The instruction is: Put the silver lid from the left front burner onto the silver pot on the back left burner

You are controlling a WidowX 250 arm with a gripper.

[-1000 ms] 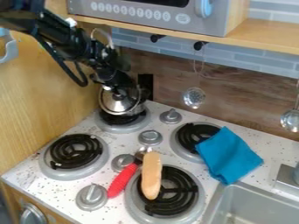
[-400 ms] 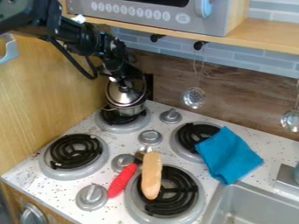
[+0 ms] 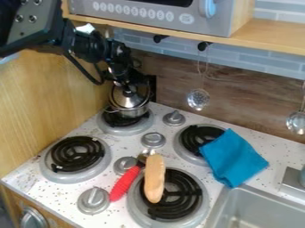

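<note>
At the upper left, the gripper (image 3: 125, 84) hangs straight above a silver pot (image 3: 132, 113), at the knob of its lid (image 3: 126, 98). The shiny lid lies over the pot's top and looks slightly tilted. Beneath the pot is the back left burner (image 3: 119, 128). On the front right burner (image 3: 184, 192) lies a tan, bread-like long piece (image 3: 155, 179), and beside it a red-handled utensil (image 3: 125, 182) rests across the stove top. A blue cloth (image 3: 233, 156) partly covers the back right burner (image 3: 193, 141).
The front left burner (image 3: 76, 153) is bare. Several grey knobs stand between the burners, one (image 3: 93, 200) near the front edge. The sink (image 3: 256, 207) is at the lower right. A slotted ladle (image 3: 198, 99) hangs on the back wall under the wooden shelf (image 3: 271, 33).
The gripper has shifted slightly right. The pot and lid, farther left and more tilted a second ago, now stand more level on the back left burner.
</note>
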